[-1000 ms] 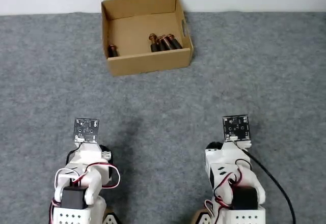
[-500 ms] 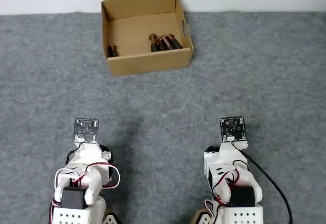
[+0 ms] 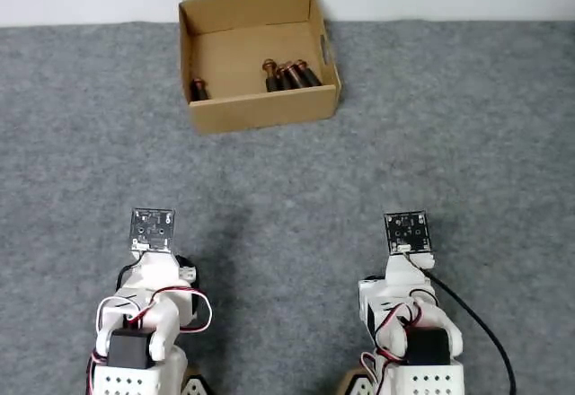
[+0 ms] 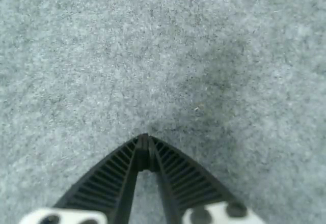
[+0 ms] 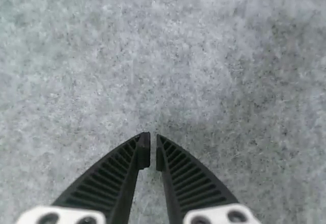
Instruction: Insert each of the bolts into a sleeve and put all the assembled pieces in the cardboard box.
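The cardboard box (image 3: 260, 112) stands open at the far side of the grey mat. Inside it, several dark bolt-and-sleeve pieces (image 3: 289, 74) lie bunched at the right, and one more piece (image 3: 198, 88) rests in the near left corner. Both arms are folded back at the near edge, far from the box: the left arm (image 3: 151, 296) and the right arm (image 3: 409, 310). My left gripper (image 4: 144, 140) is shut with its tips touching, just above bare mat. My right gripper (image 5: 153, 143) hovers over bare mat too, shut but for a hairline gap, holding nothing.
Grey felt mat (image 3: 287, 179) covers the table between the arms and the box. A black cable (image 3: 481, 319) trails from the right arm toward the near right corner. A white wall edge runs behind the box.
The right arm has lowered toward the mat and shifted slightly left. The left arm and the box contents are unchanged.
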